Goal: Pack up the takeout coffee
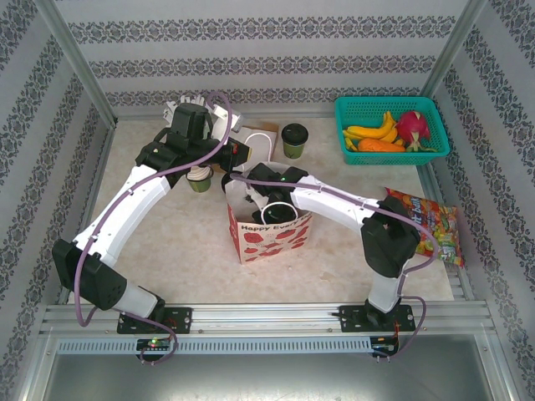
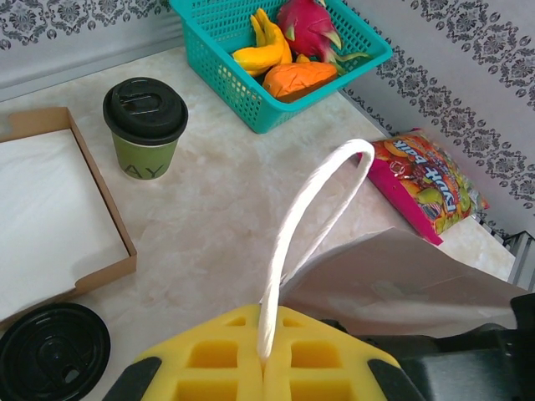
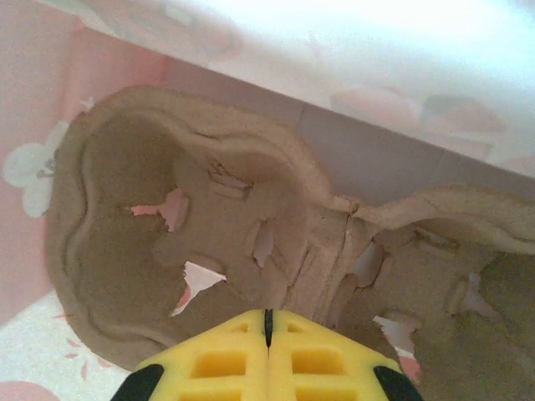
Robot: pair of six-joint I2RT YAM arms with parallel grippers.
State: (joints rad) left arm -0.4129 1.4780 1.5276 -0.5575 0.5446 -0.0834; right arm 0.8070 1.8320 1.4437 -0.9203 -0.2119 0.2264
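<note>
A white paper bag [image 1: 272, 236] printed with red strawberries stands open at the table's middle. My left gripper [image 2: 266, 355] is shut on its white rope handle [image 2: 318, 200] and holds it up. The right arm reaches down into the bag, where my right gripper [image 3: 267, 316] is shut on nothing, just above a brown pulp cup carrier [image 3: 251, 225] lying on the bag's floor. One takeout coffee [image 1: 293, 140], olive green with a black lid, stands behind the bag [image 2: 144, 125]. The black lid of another cup [image 2: 50, 351] shows at the lower left of the left wrist view.
A shallow cardboard box [image 2: 92, 180] lined with white paper lies beside the cup. A teal basket [image 1: 435, 125] of fruit sits at the back right. A bright snack packet [image 1: 430, 225] lies at the right edge. Patterned walls close in the table.
</note>
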